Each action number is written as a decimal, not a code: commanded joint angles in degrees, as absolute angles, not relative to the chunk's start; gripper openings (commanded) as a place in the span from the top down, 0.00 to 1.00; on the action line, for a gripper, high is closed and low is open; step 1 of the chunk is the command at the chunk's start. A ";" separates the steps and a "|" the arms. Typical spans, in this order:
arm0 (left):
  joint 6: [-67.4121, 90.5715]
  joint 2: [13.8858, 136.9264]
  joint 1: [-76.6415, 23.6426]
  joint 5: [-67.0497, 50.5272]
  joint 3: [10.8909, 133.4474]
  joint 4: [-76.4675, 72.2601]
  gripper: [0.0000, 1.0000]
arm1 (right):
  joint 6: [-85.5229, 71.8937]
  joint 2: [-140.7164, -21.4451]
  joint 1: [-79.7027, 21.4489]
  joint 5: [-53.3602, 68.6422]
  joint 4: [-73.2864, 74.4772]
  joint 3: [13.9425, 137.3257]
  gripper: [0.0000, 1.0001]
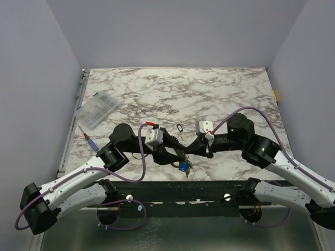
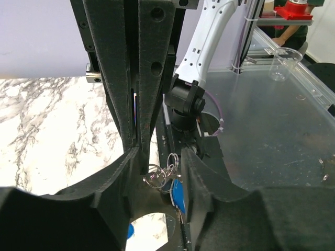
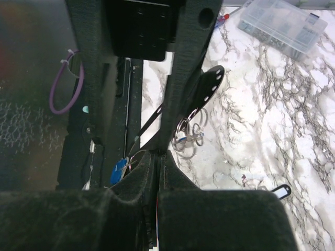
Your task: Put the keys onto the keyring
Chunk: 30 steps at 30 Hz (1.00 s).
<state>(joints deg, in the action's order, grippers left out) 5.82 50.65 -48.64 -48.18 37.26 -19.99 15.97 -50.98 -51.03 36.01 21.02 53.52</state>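
Note:
Both grippers meet at the table's front edge. My right gripper point(image 1: 184, 152) point(image 3: 158, 152) is shut, its tips pinching a thin silver ring of a key bunch point(image 2: 157, 175). A blue-headed key point(image 1: 184, 167) point(image 2: 179, 194) point(image 3: 119, 170) hangs from those rings. My left gripper point(image 1: 175, 156) point(image 2: 159, 172) is open, one finger on each side of the bunch. More linked silver rings point(image 3: 189, 133) show beside the right fingers. The small dark keyring loop point(image 1: 180, 127) point(image 3: 281, 191) lies on the marble behind, apart from both grippers. Another blue key head shows.
A clear compartment box point(image 1: 97, 111) point(image 3: 285, 26) sits at the back left. A blue-handled screwdriver point(image 1: 90, 140) lies near the left edge. The black front rail point(image 1: 209, 188) runs just under the grippers. A clear cup point(image 2: 282, 63) stands off the table.

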 commanded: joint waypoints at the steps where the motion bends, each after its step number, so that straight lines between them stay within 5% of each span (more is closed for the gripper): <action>1: 1.51 50.24 -48.45 -39.98 35.78 -16.28 0.46 | 16.06 -49.40 -51.35 41.92 18.91 54.09 0.99; 8: -1.35 47.72 -48.44 -34.90 35.58 -16.01 0.39 | 16.26 -50.13 -51.40 41.40 19.95 54.23 0.99; 21: -0.62 50.27 -48.57 -42.95 36.83 -15.55 0.72 | 16.43 -50.07 -51.34 38.10 18.46 54.19 0.99; 26: -0.23 50.23 -48.62 -43.94 36.43 -15.40 0.77 | 16.44 -49.78 -51.39 37.23 17.14 54.15 0.99; 30: -0.24 49.50 -48.65 -42.95 35.80 -15.31 0.54 | 16.19 -49.67 -51.35 36.30 16.35 54.10 0.99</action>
<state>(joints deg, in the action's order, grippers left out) 0.32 49.45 -48.75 -42.87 36.10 -16.64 16.56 -50.89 -50.89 36.45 21.19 53.49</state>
